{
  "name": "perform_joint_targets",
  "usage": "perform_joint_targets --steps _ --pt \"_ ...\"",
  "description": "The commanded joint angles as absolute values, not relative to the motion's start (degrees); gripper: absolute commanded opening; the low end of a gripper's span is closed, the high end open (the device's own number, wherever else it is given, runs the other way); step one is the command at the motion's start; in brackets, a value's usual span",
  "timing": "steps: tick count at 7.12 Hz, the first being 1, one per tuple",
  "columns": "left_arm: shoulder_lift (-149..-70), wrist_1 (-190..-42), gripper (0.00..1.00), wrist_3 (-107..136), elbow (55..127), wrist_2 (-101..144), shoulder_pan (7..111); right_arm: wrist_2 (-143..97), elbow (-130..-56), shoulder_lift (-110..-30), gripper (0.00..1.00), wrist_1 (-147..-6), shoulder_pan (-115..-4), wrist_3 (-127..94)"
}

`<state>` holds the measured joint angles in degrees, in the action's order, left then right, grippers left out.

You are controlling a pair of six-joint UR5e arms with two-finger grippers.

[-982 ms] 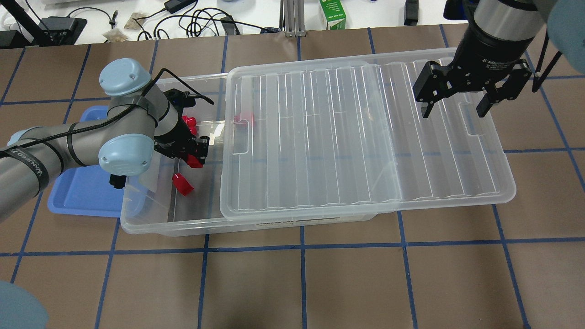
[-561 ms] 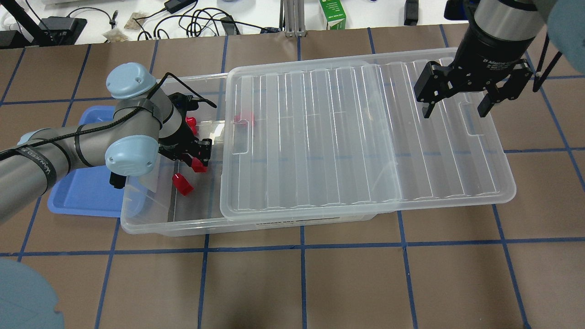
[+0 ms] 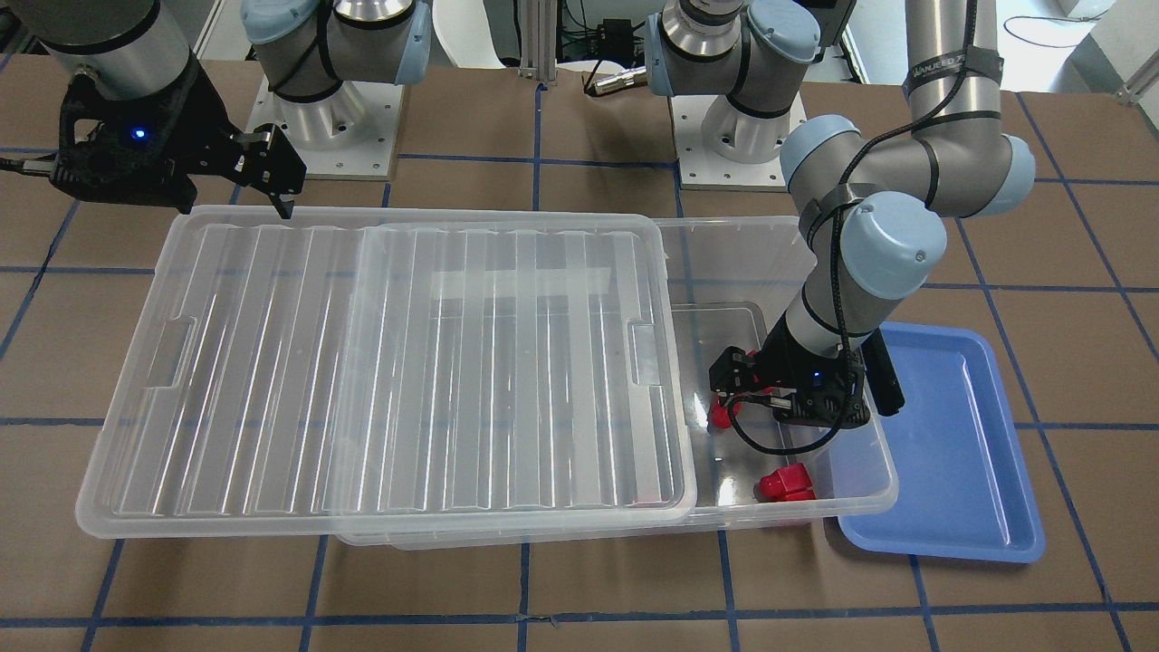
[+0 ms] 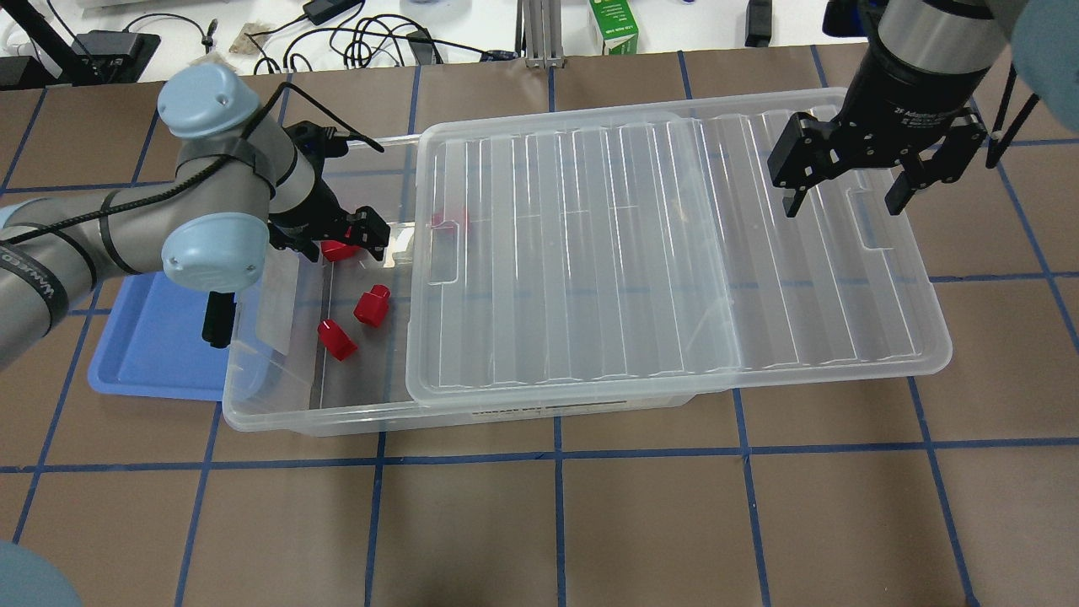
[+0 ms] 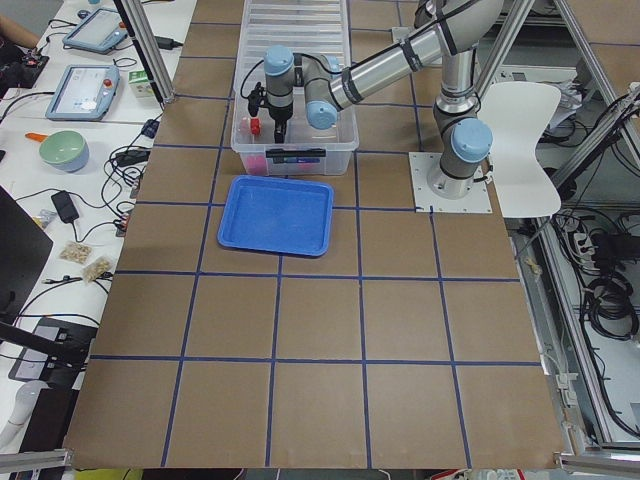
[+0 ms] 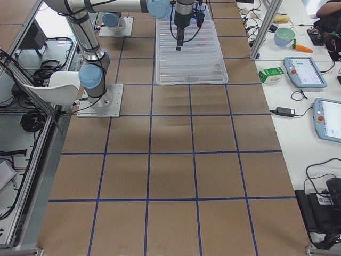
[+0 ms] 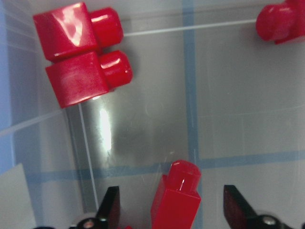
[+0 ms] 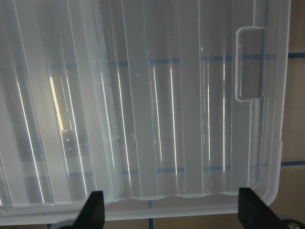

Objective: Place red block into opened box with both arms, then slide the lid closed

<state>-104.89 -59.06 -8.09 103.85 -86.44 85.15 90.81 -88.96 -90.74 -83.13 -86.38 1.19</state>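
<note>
The clear box (image 4: 278, 403) lies across the table with its left end uncovered. The ribbed lid (image 4: 632, 253) rests on the rest of it and overhangs to the right. My left gripper (image 4: 333, 238) hangs open over the uncovered end. In the left wrist view a red block (image 7: 175, 202) lies on the box floor between its spread fingers, touching neither. From overhead that block (image 4: 371, 305) lies free, with two more red blocks (image 4: 337, 340) close by and one under the lid (image 4: 451, 221). My right gripper (image 4: 845, 205) is open above the lid's right end, near its notch (image 4: 877, 221).
A blue tray (image 4: 152, 354) sits empty against the box's left end, partly under my left arm. Cables and a green carton (image 4: 613, 29) lie on the white bench beyond the table's far edge. The lid's right end sticks out past the box.
My left gripper has opened and let go of the red block, which now lies on the box floor. The gripper has drawn back towards the far side. The right gripper has barely moved.
</note>
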Motion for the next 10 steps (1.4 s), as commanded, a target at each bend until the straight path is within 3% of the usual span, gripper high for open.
perform_joint_targets --steps 1,5,6,10 --pt "-100.9 -73.5 1.0 -8.0 95.2 -86.7 85.6 90.9 -89.0 -90.7 1.0 -83.1 -83.1 1.8" --pt "-92.6 -90.3 1.0 -6.8 87.7 -92.0 89.6 90.4 -89.0 -87.8 1.0 -85.1 -70.9 14.9" --pt "-93.4 -90.1 1.0 -6.5 85.1 -88.8 88.6 90.6 -89.0 -86.6 1.0 -86.8 -69.1 19.7" --pt "-94.3 -89.5 1.0 -6.8 85.9 -88.9 88.8 90.3 -91.3 -80.1 1.0 -92.6 -64.7 27.3"
